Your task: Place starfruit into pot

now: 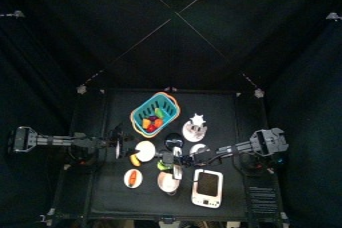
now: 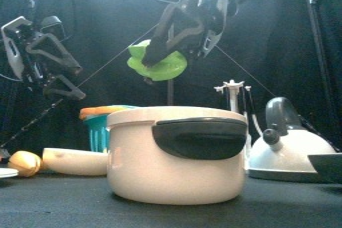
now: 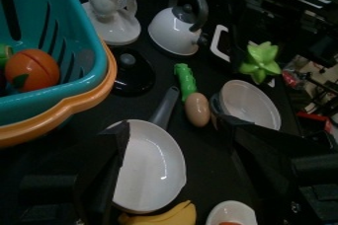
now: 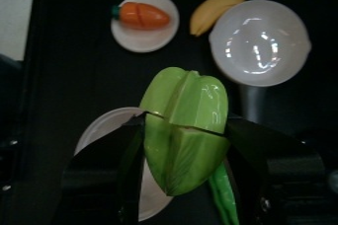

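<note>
Starfruit (image 4: 185, 125), a ridged green piece that looks like light, stiff, glossy plastic, hangs pinched between the wide-set jaws of the right gripper (image 4: 188, 160), held in the air above and a little behind the white pot (image 2: 177, 154). Its smooth ribs could slip or twist, so I judge the safest hold is across the thick middle, as now. The left gripper (image 3: 179, 165) stands spread and empty over a white frying pan (image 3: 145, 175).
</note>
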